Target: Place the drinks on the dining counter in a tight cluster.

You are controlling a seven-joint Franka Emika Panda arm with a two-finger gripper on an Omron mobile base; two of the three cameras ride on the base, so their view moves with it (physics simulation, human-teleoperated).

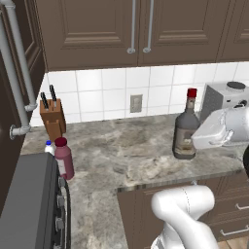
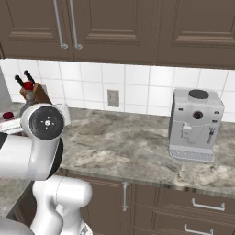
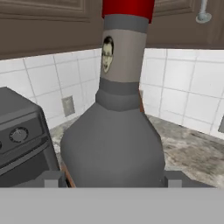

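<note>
1. Hand view: you have the grey-brown bottle [image 3: 113, 144] close in front, upright, its red cap [image 3: 128, 8] at the top edge and a small face label on the neck. The pincer [image 3: 113, 178] sits at the bottle's middle, one fingertip [image 3: 52, 178] showing on each side of the wide body. You cannot tell from this whether the tips press the glass or stand just off it.
2. Left base view: you see the same grey-brown bottle [image 1: 186, 129] upright on the worktop [image 1: 126, 146], towards its right end and near the front edge, with the white hand just beside it on its right.
3. Left base view: the maroon bottle [image 1: 63, 159] stands upright at the left of the worktop, well apart from the grey-brown one. The white bottle [image 1: 49, 146] with its blue cap is just behind and to the left of the maroon one, partly hidden.
4. Left base view: a wooden knife block [image 1: 52, 116] stands by the tiled wall behind those two bottles.
5. Right base view: a grey coffee machine [image 2: 195, 124] stands on the worktop [image 2: 128, 142] at the right, against the white tiles; dark drawers with silver handles run below.
</note>
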